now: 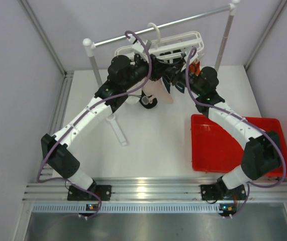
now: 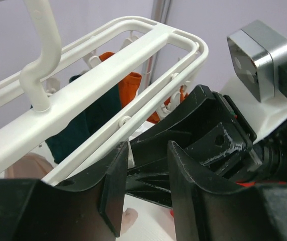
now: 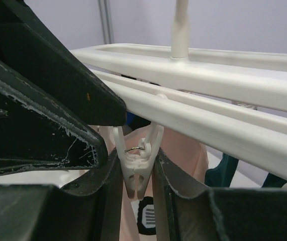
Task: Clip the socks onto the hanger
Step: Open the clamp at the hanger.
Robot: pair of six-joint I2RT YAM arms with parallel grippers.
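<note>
The white hanger (image 1: 176, 41) hangs by its hook from the grey rail. My right gripper (image 3: 137, 158) is shut on one of its small white clips (image 3: 137, 176), squeezing it from both sides, with a pale pink sock (image 3: 183, 150) hanging right behind. A dark teal sock (image 2: 90, 125) and an orange sock (image 2: 130, 88) hang under the frame (image 2: 148, 42). My left gripper (image 2: 143, 191) sits just below the hanger's near rail, facing the right gripper's black body. Its jaws stand apart with nothing between them. From above, both grippers (image 1: 164, 74) (image 1: 184, 75) meet under the hanger.
The grey rail (image 1: 133, 34) rests on two white-capped posts (image 1: 88, 44) (image 1: 232, 6). A red tray (image 1: 218, 148) lies on the table at the right, under the right arm. A black and white sock (image 1: 148, 101) shows beneath the hanger. Walls close in on both sides.
</note>
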